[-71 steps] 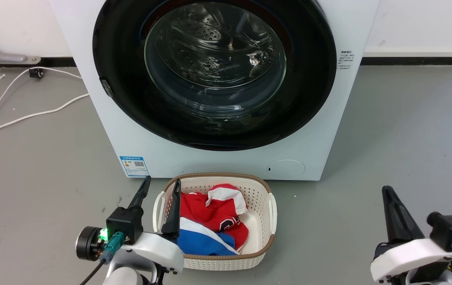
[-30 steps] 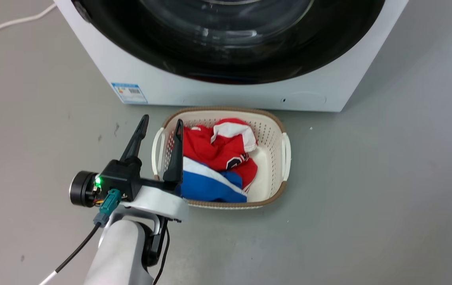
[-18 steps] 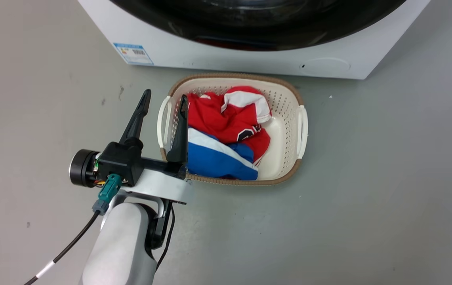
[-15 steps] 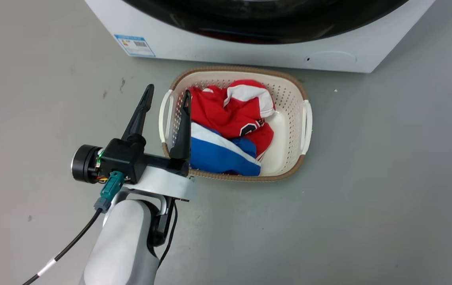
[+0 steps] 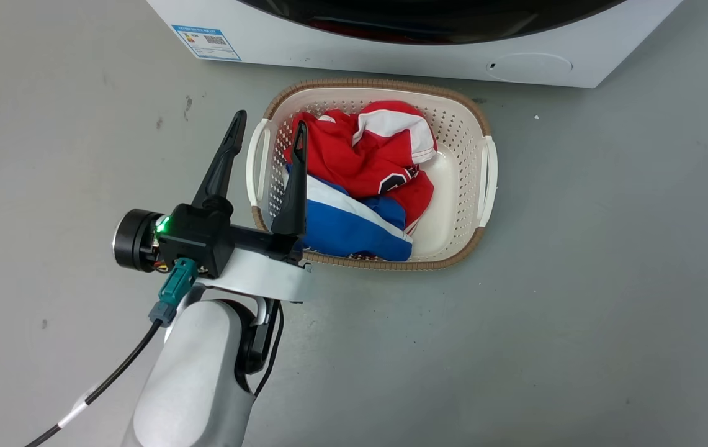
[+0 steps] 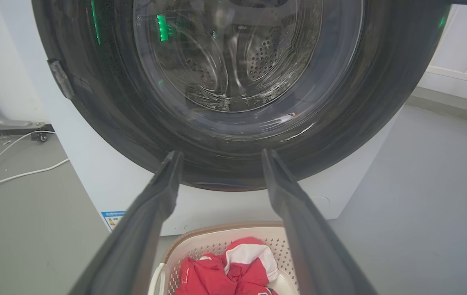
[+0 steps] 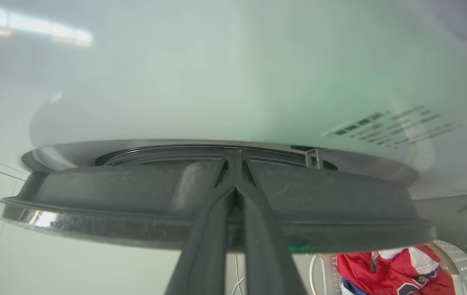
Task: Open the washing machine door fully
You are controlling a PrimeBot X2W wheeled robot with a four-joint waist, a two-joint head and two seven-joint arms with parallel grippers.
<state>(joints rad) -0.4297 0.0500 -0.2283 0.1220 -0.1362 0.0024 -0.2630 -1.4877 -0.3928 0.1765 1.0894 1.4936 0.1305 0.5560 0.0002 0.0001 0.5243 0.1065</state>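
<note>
The washing machine is a white box along the top of the head view, with a strip of the black washing machine door above it. In the left wrist view the door faces me, its glass bowl centre showing the steel drum behind. My left gripper is open and empty, hanging over the basket's left rim, well short of the door. In the right wrist view the door is edge-on against the white front. My right gripper is shut, tips in the narrow gap behind the door's rim.
A cream laundry basket with red, white and blue clothes stands on the grey floor right before the machine. A blue label and a round flap sit low on the front. White cables lie on the floor left of the machine.
The head camera has tilted down, so the machine slid up to the picture's top and the right gripper left that view. My left gripper stays open beside the basket.
</note>
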